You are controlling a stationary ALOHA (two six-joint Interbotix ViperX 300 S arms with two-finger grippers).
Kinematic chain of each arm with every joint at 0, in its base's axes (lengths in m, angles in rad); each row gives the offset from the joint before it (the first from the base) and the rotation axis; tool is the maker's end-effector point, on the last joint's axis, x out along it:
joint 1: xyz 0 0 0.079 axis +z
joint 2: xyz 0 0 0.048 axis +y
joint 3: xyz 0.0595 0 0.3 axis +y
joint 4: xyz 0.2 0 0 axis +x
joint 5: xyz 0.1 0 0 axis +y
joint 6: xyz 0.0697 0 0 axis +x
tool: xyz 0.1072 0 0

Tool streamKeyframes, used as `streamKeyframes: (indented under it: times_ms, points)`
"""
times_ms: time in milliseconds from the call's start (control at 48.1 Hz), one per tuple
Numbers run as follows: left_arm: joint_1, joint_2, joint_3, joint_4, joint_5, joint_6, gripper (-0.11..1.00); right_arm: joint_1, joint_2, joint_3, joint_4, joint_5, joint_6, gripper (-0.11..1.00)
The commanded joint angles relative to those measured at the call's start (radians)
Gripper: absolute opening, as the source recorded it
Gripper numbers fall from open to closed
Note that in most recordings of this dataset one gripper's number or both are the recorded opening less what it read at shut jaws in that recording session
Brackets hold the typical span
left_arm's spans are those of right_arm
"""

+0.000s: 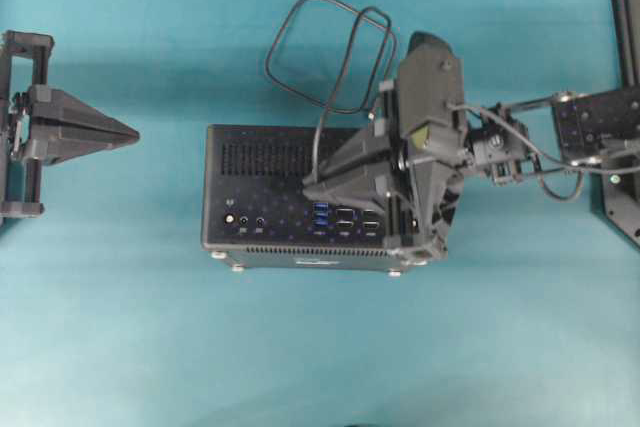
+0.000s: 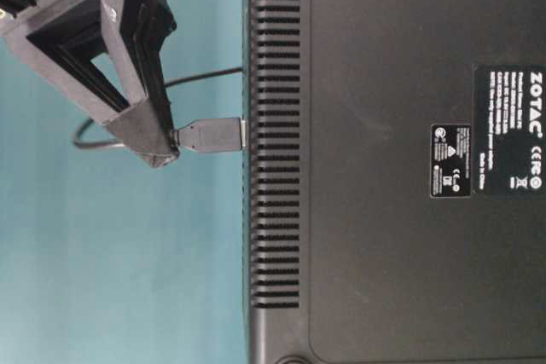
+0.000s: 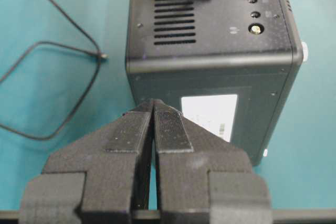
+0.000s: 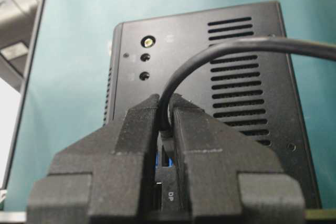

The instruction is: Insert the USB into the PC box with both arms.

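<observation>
The black rectangular PC box [image 1: 300, 197] lies mid-desk on the teal desk [image 1: 150, 347], open room all round. Above its blue ports, the right gripper [image 1: 312, 190] jaws clench the thin black USB cable's plug [image 2: 209, 135], plug tip touching the box. Left of the box, well apart, the left gripper [image 1: 130, 134] jaws are clenched, empty.

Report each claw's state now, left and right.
Left claw: shut, empty, just short of the PC box.
Right claw: shut on the USB plug, at the box's port face.
</observation>
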Motion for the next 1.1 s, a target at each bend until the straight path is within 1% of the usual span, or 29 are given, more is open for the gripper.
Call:
streamKeyframes:
  times_ms: [0,125,374,520,770,936,1082]
  points:
    - [0.000,0.003,-0.028,0.003,-0.009,-0.002,0.00,0.029,0.014,0.012,0.012,0.011,0.011,0.11]
    - [0.000,0.003,-0.028,0.002,-0.009,-0.002,0.00,0.011,0.014,0.012,0.012,0.011,0.006,0.11]
    - [0.000,0.003,-0.028,0.003,-0.009,-0.002,0.00,-0.028,0.012,0.012,-0.011,0.026,0.002,0.11]
    - [0.000,0.003,-0.028,0.002,-0.008,-0.002,0.00,-0.020,0.014,0.014,-0.008,0.026,0.005,0.11]
    - [0.000,0.003,-0.026,0.002,-0.009,-0.002,0.00,0.025,0.018,0.017,0.017,0.025,0.009,0.11]
    - [-0.002,0.002,-0.026,0.002,-0.008,0.000,0.00,0.012,0.018,0.015,0.015,0.025,0.008,0.11]
    - [0.000,0.003,-0.028,0.002,-0.008,-0.002,0.00,-0.015,0.015,0.017,0.006,0.026,0.002,0.11]
